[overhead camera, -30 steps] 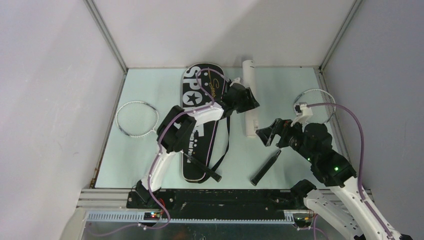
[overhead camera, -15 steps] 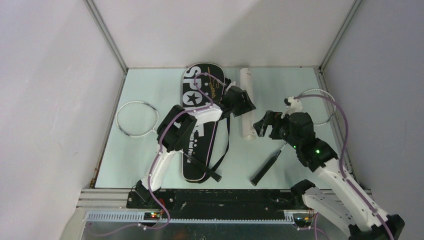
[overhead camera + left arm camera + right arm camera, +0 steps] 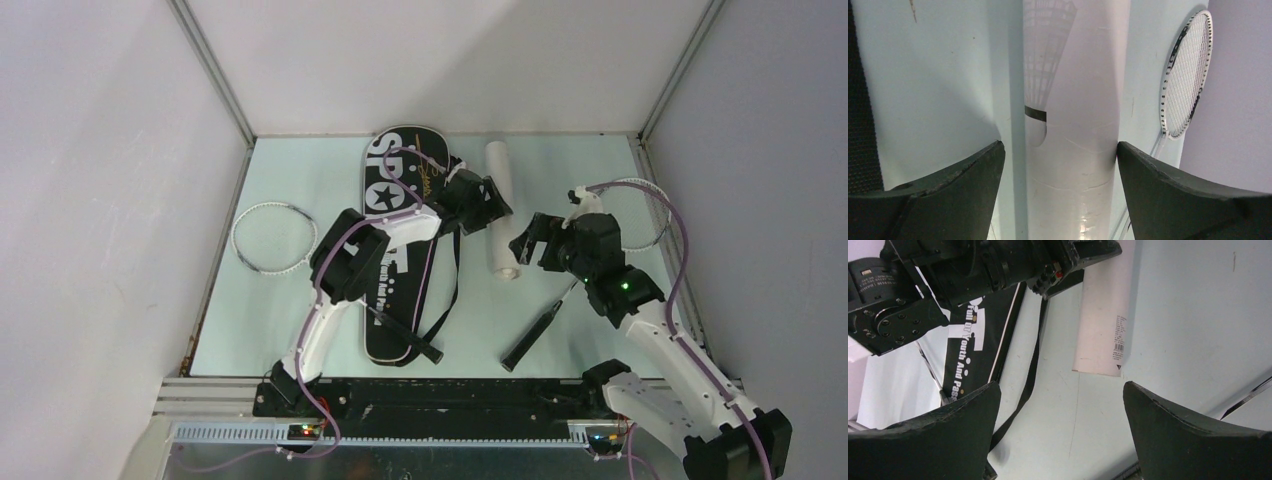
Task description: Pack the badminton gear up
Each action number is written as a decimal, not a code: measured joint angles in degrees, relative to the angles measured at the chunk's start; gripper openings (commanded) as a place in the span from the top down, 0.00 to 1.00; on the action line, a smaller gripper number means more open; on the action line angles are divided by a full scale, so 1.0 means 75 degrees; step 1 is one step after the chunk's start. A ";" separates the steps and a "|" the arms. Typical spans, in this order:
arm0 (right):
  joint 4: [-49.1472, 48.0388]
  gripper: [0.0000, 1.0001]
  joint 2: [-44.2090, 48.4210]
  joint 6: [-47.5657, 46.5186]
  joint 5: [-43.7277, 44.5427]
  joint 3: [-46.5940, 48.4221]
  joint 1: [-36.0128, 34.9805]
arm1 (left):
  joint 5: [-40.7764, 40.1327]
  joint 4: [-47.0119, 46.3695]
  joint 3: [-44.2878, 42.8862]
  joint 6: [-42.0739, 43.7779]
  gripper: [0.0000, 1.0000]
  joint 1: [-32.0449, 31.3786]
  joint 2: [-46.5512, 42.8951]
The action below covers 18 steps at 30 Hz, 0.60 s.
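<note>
At the far middle of the pale green tabletop [image 3: 300,300], the long white cardboard tube [image 3: 499,210] lies flat, just right of the black racket-shaped bag lettered "SPORT" [image 3: 395,250].
Your left jaws straddle its middle, spread wide. One finger seems to rest against its right flank and the other stands apart, so nothing is pinched. Your right jaws, also spread and empty, hover near its near end. The tube is round, so an uneven squeeze could roll it toward the silver-framed racket [image 3: 640,210]. With both arms this close together, you also risk a knock.
</note>
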State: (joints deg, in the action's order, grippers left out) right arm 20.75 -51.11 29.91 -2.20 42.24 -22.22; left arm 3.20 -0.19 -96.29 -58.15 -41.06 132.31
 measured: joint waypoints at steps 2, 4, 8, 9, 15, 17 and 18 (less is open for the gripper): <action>0.0003 0.06 0.0105 0.0000 0.0006 0.0000 0.0035 | -0.0006 0.0050 0.0064 0.0015 0.10 0.0000 -0.0064; 0.0003 0.06 0.0154 -0.0003 0.0012 0.0000 0.0067 | -0.0009 0.0114 0.0221 0.0020 0.09 0.0000 -0.0210; 0.0003 0.06 0.0125 -0.0003 0.0006 -0.0003 0.0122 | -0.0076 0.0379 0.0472 0.0154 0.03 0.0020 -0.0510; 0.0000 0.06 0.0117 0.0003 0.0003 -0.0012 0.0131 | -0.0096 0.0478 0.0530 0.0216 0.01 0.0026 -0.0589; 0.0012 0.07 0.0166 0.0038 -0.0055 -0.0076 0.0131 | -0.0291 0.1099 0.1064 0.0766 0.00 0.0035 -0.1413; 0.0015 0.07 0.0318 0.0073 -0.0076 -0.0154 0.0131 | -0.0428 0.1279 0.1268 0.0930 0.00 0.0035 -0.1784; 0.0020 0.07 0.0414 0.0099 -0.0079 -0.0198 0.0131 | -0.0501 0.1358 0.1396 0.1008 0.00 0.0035 -0.1999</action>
State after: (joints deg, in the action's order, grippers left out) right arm 20.91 -48.01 30.65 -2.79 40.75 -21.23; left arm -0.56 10.00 -85.82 -50.59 -40.80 117.32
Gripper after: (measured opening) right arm 0.935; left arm 0.995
